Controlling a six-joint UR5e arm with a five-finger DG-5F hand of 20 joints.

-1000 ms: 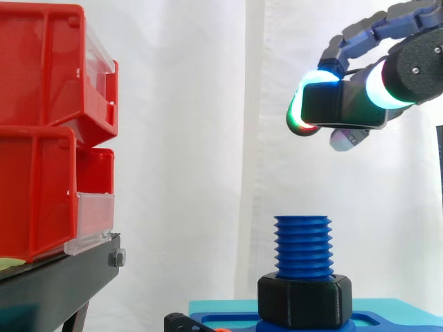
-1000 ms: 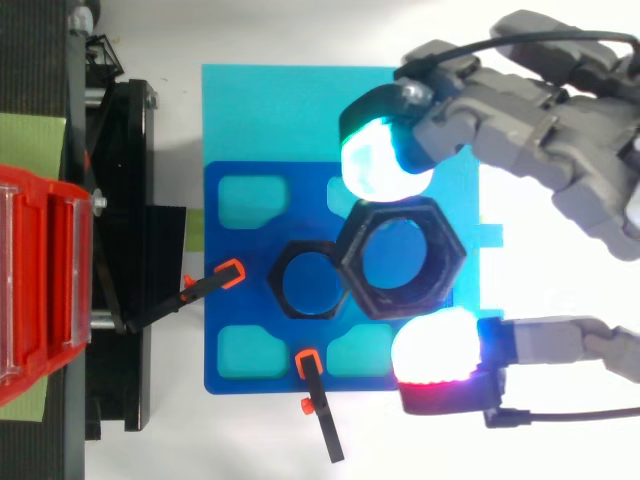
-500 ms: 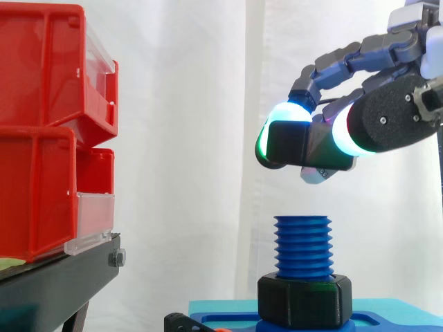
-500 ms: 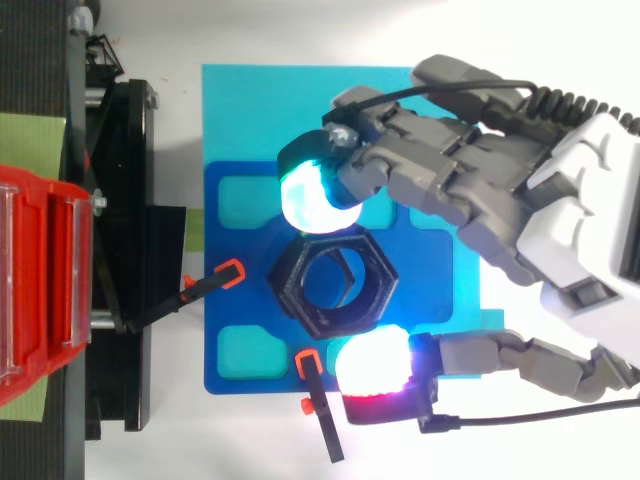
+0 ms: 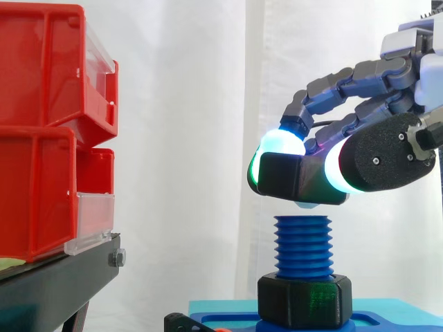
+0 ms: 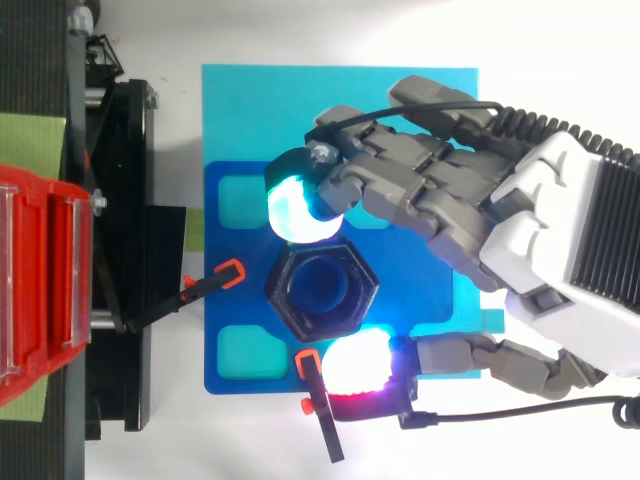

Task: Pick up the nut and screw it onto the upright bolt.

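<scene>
A black hexagonal nut [image 5: 299, 179] [image 6: 320, 290] is pinched between the glowing pads of my hand [image 5: 377, 155] [image 6: 470, 205], level and just above the top of the upright blue threaded bolt [image 5: 302, 247]. In the top view the nut sits centred over the bolt, whose blue top shows through its hole. A second black nut [image 5: 305, 300] rests at the bolt's foot on the blue base [image 6: 232, 310]. The hand comes in from the right, its fingers curled round the held nut.
Red bins [image 5: 48, 131] stand stacked on a black stand [image 5: 55, 283] to the left. Two black clamps with orange tips [image 6: 228, 274] [image 6: 310, 365] lie at the base's left and lower edges. A cyan sheet [image 6: 300, 110] lies under the base.
The hand has carried the nut left and down, from up at the right of the bolt to directly over it, just above the threaded top.
</scene>
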